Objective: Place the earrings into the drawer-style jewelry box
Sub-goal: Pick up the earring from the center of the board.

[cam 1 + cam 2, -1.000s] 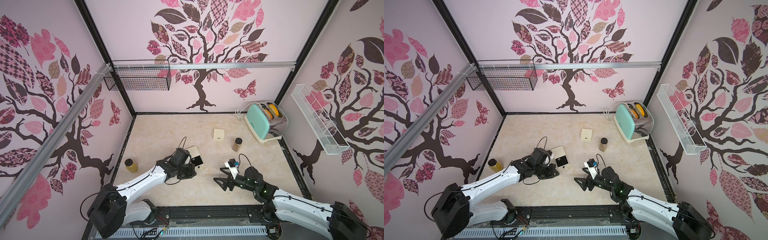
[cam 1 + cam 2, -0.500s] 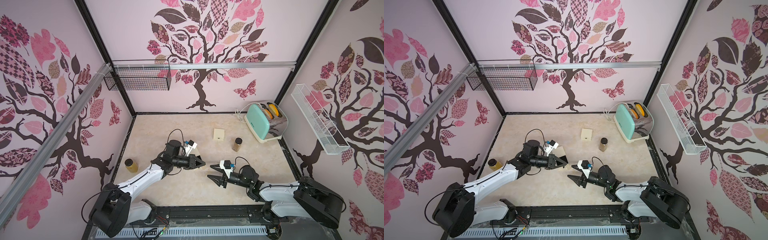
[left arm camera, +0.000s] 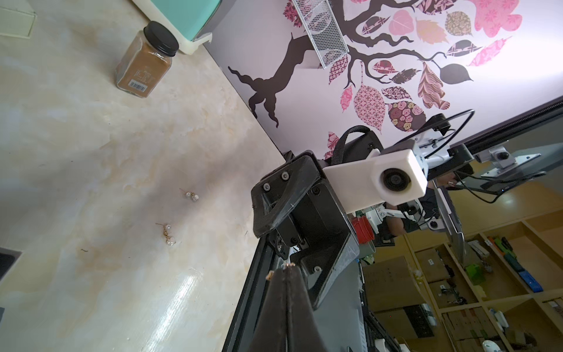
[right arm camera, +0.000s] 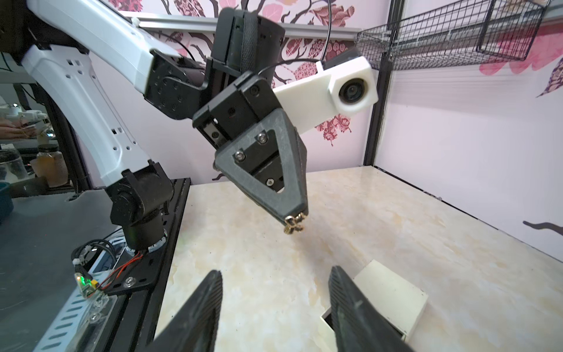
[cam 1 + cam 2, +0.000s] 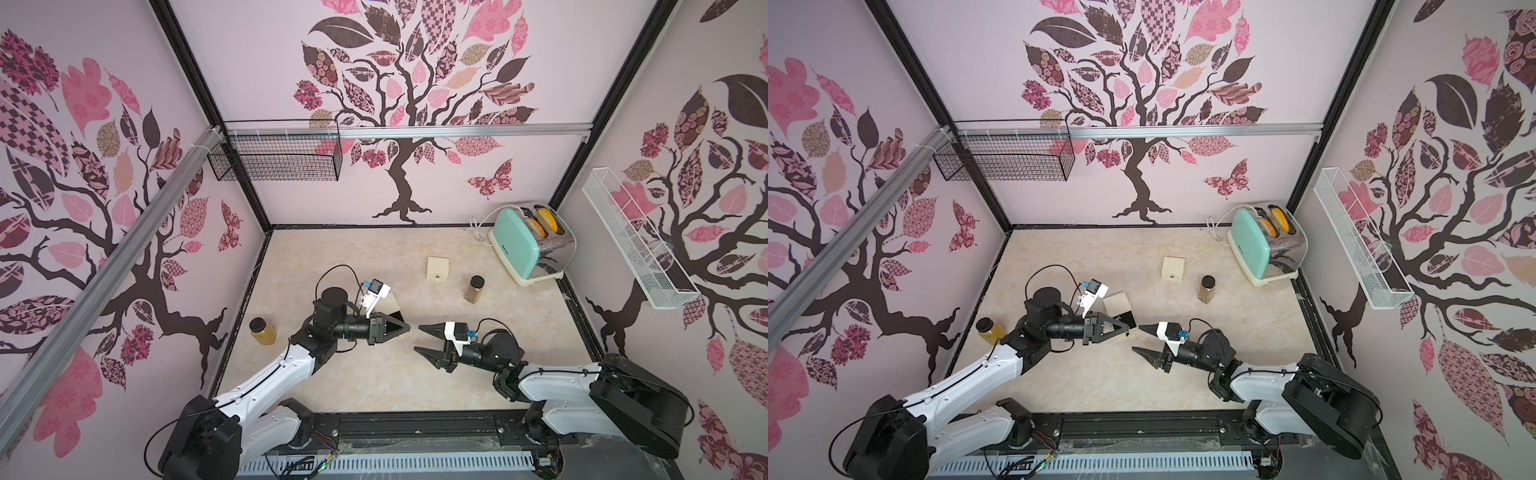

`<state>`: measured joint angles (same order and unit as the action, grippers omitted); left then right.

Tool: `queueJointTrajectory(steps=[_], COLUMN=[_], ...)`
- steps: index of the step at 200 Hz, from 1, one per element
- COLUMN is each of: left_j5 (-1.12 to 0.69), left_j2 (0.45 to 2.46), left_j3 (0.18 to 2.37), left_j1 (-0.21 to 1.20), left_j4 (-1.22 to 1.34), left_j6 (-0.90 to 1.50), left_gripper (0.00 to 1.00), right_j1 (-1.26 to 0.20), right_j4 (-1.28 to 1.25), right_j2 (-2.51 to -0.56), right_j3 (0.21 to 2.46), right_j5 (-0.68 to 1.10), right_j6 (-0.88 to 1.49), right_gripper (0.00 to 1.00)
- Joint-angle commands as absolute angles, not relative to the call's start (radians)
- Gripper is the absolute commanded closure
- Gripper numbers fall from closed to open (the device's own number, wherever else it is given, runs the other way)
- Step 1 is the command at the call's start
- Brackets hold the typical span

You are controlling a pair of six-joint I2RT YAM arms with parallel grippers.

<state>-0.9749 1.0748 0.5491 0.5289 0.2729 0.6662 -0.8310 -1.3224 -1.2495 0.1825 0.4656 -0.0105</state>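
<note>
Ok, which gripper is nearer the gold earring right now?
Left. The left gripper is shut on the gold earring, pinched at the tips of its jaws; the right gripper, jaws apart, faces it across a gap, not touching.

Two earrings (image 3: 168, 235) lie on table (image 3: 91, 137) near jewelry box (image 5: 1116, 305).

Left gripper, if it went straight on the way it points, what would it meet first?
Probably the right gripper, open and facing it close ahead, though relative height is unclear. The left gripper pinches a golden earring.
</note>
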Motion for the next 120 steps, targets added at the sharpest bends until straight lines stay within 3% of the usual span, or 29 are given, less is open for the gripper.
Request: queueJointTrajectory(steps=[1, 120], left_j5=[-0.991, -1.009], left_j2=[1.053, 1.037], left_j3=[0.530, 0.511], left_j1=[0.526, 0.540], left_j4=[0.350, 0.408], left_j6=[0.627, 0.632], left_gripper=[1.00, 1.00], right_j1=[-0.834, -0.834], right_j4=[-1.365, -1.468], right_j2=[-1.242, -1.364], right_j3=[0.208, 0.285], right_j5=[0.503, 0.538], right_j6=[0.015, 0.057], right_gripper=[0.44, 0.52])
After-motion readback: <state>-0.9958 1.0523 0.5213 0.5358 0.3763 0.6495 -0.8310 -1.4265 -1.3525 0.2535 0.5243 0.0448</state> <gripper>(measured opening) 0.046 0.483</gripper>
